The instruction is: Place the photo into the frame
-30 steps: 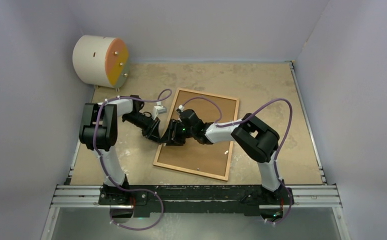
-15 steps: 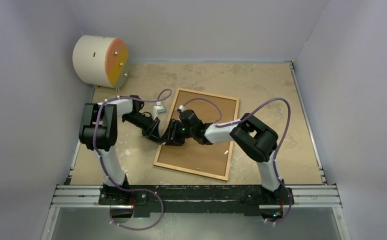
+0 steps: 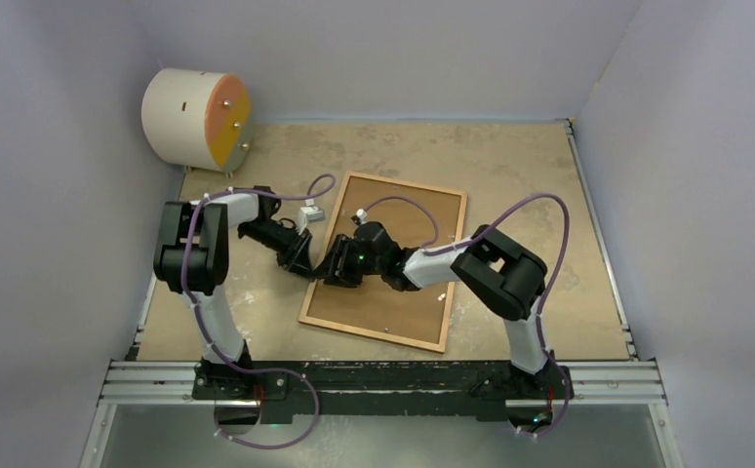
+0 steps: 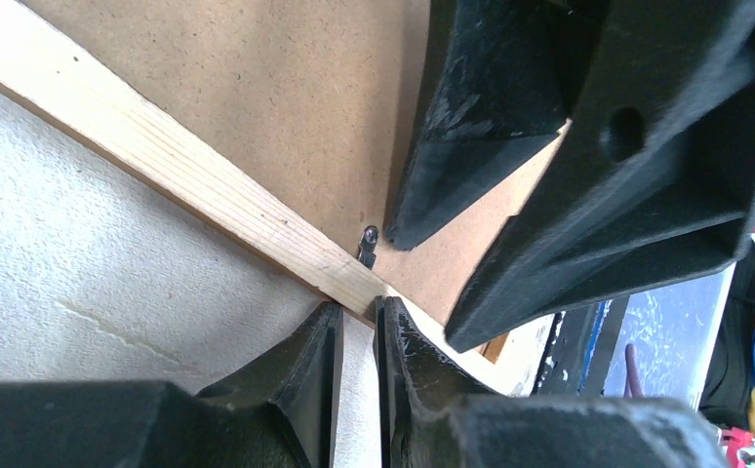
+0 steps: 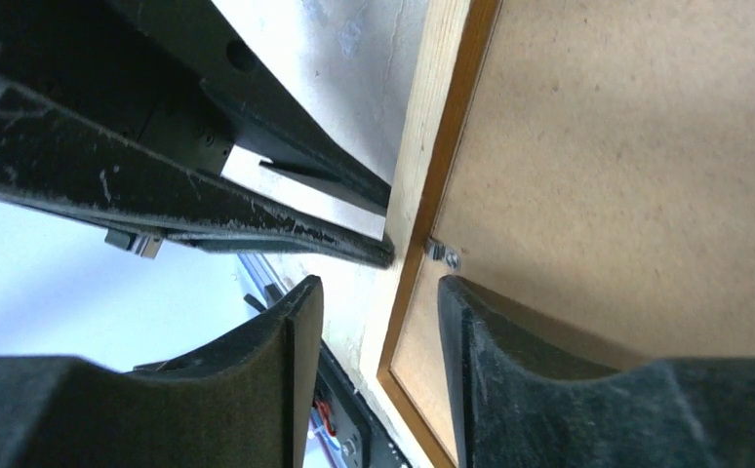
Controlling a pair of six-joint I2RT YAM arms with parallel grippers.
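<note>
The frame lies face down, its brown back up. The photo is out of view. Both grippers meet at the frame's left edge. My left gripper has its fingers almost together, with the frame's edge between them; in the left wrist view its tips touch the pale wooden edge beside a small metal tab. My right gripper is open; in the right wrist view it straddles the frame's edge just below the same tab.
A cream-and-orange cylinder lies at the far left corner. Grey walls close in the beige table on three sides. A metal rail runs along the near edge by the arm bases.
My right wrist has shifted slightly toward the near side along the frame's left edge. The left arm and the frame have stayed put.
</note>
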